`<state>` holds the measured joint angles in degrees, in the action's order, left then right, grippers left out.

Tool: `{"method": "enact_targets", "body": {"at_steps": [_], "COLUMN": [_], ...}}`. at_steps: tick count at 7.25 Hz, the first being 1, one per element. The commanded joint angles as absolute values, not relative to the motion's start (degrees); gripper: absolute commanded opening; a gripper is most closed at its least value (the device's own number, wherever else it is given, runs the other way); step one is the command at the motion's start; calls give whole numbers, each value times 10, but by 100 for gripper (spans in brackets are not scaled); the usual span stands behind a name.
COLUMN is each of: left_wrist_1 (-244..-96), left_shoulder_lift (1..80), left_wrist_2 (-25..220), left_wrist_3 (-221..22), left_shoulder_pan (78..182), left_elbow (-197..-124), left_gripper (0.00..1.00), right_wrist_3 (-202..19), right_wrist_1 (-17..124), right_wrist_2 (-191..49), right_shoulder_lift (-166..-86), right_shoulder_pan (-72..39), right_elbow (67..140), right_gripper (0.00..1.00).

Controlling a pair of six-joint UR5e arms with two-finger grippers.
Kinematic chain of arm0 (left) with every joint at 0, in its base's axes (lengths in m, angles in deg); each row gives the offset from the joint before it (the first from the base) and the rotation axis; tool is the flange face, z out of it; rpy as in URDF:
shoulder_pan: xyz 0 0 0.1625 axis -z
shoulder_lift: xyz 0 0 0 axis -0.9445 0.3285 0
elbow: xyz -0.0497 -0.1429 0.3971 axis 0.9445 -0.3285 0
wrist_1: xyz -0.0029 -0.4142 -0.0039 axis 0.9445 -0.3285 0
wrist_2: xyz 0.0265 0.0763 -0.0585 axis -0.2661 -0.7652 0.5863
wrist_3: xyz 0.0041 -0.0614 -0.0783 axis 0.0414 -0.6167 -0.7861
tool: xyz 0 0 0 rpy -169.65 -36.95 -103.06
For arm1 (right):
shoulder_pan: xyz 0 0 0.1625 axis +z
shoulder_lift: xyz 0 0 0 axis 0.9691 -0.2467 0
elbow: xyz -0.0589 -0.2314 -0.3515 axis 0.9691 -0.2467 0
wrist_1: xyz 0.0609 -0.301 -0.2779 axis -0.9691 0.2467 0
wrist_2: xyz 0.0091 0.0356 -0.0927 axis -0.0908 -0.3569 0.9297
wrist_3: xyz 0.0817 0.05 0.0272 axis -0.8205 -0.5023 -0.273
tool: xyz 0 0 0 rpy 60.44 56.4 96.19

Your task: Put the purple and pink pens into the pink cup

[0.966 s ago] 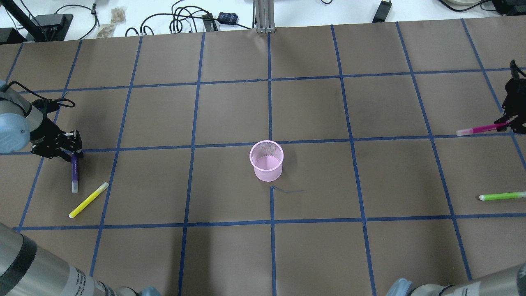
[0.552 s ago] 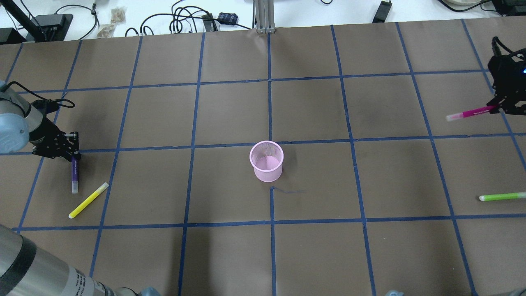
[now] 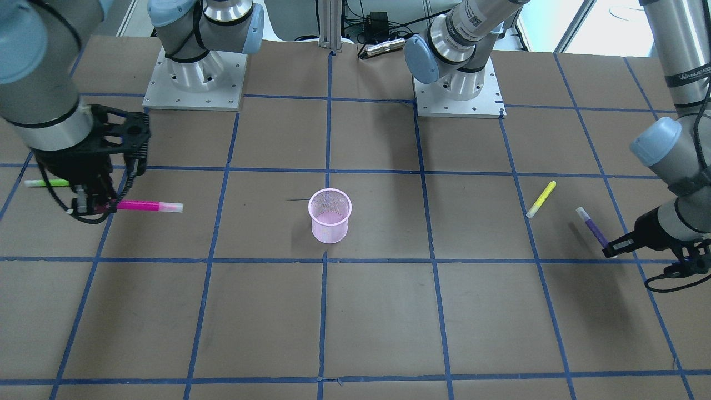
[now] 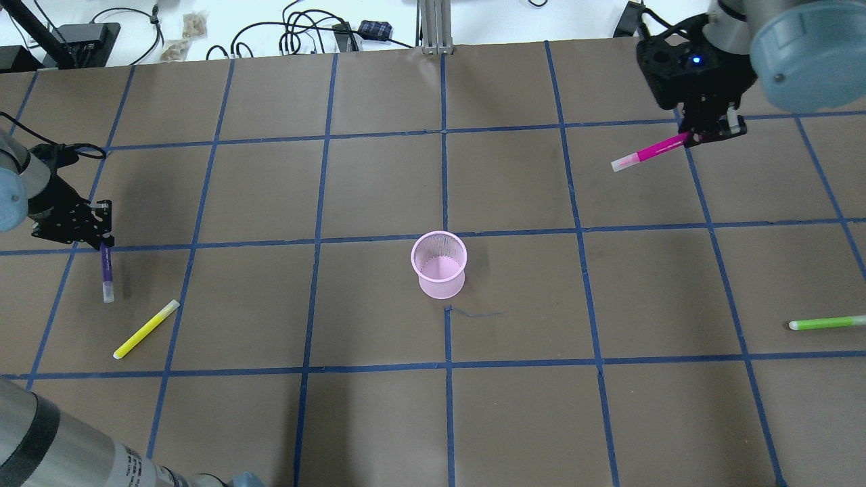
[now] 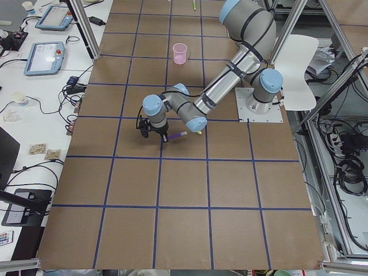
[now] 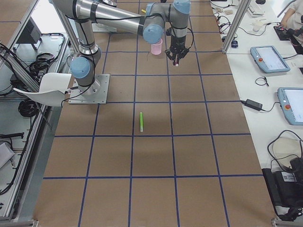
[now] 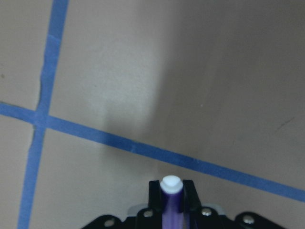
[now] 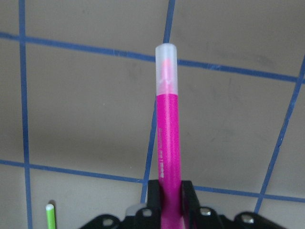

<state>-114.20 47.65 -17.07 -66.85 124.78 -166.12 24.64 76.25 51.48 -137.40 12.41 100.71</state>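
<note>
The pink mesh cup (image 4: 438, 265) stands upright near the table's middle, also seen in the front view (image 3: 330, 215). My left gripper (image 4: 103, 242) is shut on the purple pen (image 4: 106, 274) at the table's left edge, far from the cup. The left wrist view shows the pen (image 7: 170, 205) between the fingers, its white end pointing out. My right gripper (image 4: 698, 137) is shut on the pink pen (image 4: 649, 151) and holds it in the air at the far right, capped end pointing towards the cup's side. The right wrist view shows the pen (image 8: 167, 133) clamped at its base.
A yellow pen (image 4: 146, 329) lies on the table just right of the purple pen. A green pen (image 4: 827, 322) lies near the right edge. Blue tape lines grid the brown table. Cables and boxes sit beyond the far edge.
My right gripper has carried the pink pen up, towards the far edge and leftwards. My left gripper has shifted a little left with the purple pen in it.
</note>
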Motion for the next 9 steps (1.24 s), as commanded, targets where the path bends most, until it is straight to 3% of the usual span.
{"method": "enact_targets", "body": {"at_steps": [1, 6, 9], "left_wrist_1": [-1192, -1208, -1227], "left_shoulder_lift": [458, 373, 337], "left_wrist_2": [-173, -169, -163], "left_wrist_3": [-668, -694, -839], "left_shoulder_pan": [1248, 1303, 1399], "left_elbow": [-1616, -1612, -1612], "left_gripper": [0, 0, 0], "right_wrist_3": [48, -187, -275], "right_wrist_1": [751, 740, 739], "right_wrist_2": [567, 647, 711], "right_shoulder_lift": [-1349, -1299, -1233], "right_shoulder_pan": [252, 411, 483], "right_elbow": [992, 1005, 1001], "right_gripper": [0, 0, 0]}}
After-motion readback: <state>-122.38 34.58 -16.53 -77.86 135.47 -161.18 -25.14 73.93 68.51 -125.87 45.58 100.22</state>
